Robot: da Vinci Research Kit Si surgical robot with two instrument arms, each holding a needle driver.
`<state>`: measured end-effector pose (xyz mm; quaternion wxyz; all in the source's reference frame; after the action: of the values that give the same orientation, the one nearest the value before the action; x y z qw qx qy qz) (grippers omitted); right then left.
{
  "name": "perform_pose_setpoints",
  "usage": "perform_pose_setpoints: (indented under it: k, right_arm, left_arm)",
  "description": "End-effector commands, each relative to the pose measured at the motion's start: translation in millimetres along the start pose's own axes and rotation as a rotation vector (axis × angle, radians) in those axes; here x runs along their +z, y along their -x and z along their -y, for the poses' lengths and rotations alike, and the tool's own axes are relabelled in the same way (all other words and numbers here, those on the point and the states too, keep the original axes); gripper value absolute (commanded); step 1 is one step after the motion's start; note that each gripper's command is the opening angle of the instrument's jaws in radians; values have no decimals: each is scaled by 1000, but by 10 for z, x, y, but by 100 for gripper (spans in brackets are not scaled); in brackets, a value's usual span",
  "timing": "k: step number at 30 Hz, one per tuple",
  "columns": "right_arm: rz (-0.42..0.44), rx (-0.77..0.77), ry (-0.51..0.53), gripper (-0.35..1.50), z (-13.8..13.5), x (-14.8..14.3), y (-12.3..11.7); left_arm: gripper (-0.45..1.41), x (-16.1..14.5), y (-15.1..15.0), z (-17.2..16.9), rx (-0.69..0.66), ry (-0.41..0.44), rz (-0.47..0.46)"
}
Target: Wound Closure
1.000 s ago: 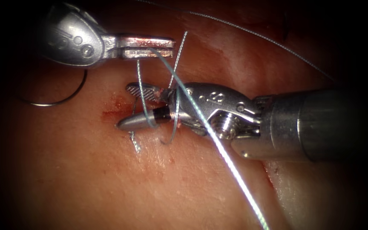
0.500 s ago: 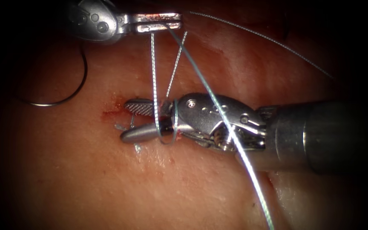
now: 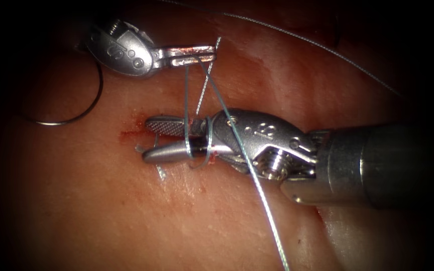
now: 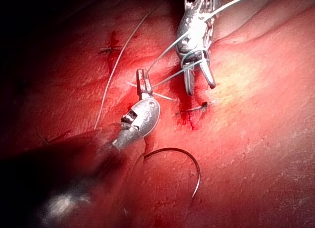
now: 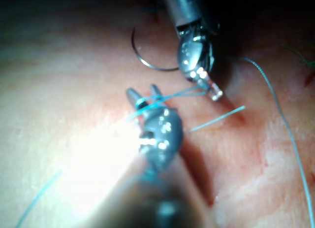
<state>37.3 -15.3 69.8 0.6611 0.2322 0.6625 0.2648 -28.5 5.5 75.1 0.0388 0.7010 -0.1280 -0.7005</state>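
Note:
My left tool is up and left of the cut, jaws shut on the thread. From there the thread drops and winds around my right tool, whose jaws stand open over the cut with nothing gripped between them. A long strand runs on down across the right tool's wrist. A short tail rises beside the loops. The curved needle lies free on the tissue left of the cut, held by neither tool. The left wrist view shows the left tool, the wrapped right tool and the needle.
Red fluid stains the tissue around the cut. Short cut thread ends stick out just below the right jaws. A thin strand arcs across the tissue at the back right. An earlier stitch is visible in the left wrist view.
The left tool rose and shifted right with the thread, drawing the strands taut above the right jaws, then came back down to about its starting height. The right tool stayed open over the cut. The needle has not moved.

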Motion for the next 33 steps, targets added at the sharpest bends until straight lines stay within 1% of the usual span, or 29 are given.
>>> perform_pose_setpoints:
  k: [1, 4, 7, 9, 10, 11, 12, 14, 22, 27, 33]
  right_arm:
    - [-29, 28, -10, 35, -2, 6, 6]
    - [-101, 69, -11, 35, -8, 2, 7]
    - [-133, 88, 19, 35, -11, 0, 7]
    - [-154, 100, 19, 39, -13, -1, 7]
    - [-181, 120, 38, 59, -15, -1, 7]
    - [-187, 133, 47, 74, -16, -1, 7]
    - [-193, 139, 55, 83, -16, -1, 6]
    - [-224, 170, 50, 91, -16, 0, 5]
    - [-274, 243, 29, 93, -10, 11, 7]
    - [-300, 257, 20, 93, -13, 7, 4]
    - [-358, 274, 8, 91, -19, 1, -4]
  left_arm:
    - [-45, 4, 6, 0, -1, -4, -9]
    - [-45, -2, 2, 2, -5, -15, -27]
    - [-45, -6, -1, 1, -6, -21, -38]
    - [-45, -8, -2, -1, -6, -21, -42]
    - [-45, -10, -4, -3, -7, -20, -43]
    - [-45, -10, -5, -3, -7, -20, -43]
    - [-45, -10, -6, -4, -7, -19, -44]
    - [-45, -12, -8, -4, -8, -25, -51]
    - [-45, -12, -14, 4, -18, -41, -74]
    - [-45, -18, -16, 2, -18, -44, -83]
    - [-45, -24, -23, -4, -19, -41, -90]
